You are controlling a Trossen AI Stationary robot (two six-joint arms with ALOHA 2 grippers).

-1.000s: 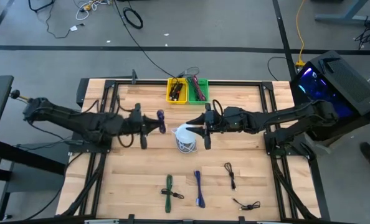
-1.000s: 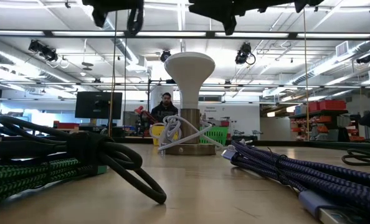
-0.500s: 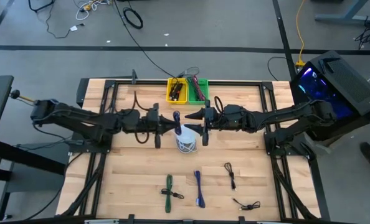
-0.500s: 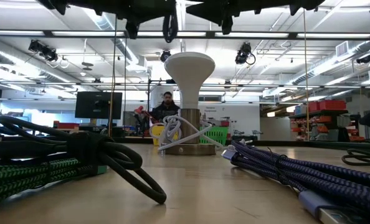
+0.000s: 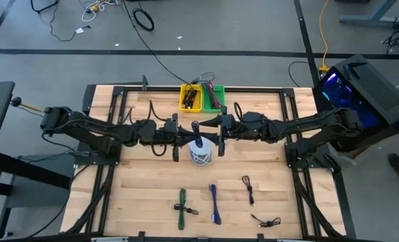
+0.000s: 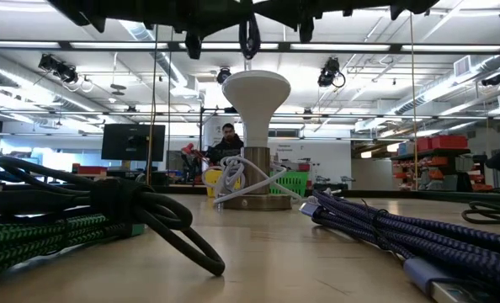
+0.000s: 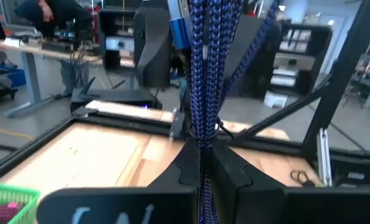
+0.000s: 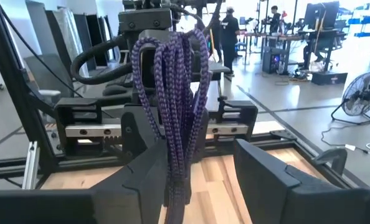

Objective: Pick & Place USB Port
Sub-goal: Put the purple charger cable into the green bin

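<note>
Braided purple cable coil pinched in left hand; right hand spread.

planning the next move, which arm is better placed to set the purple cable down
Right, probably, after a handover. The left gripper is shut on the purple cable, above the white stand. The right gripper faces it with fingers open, holding nothing.
</note>
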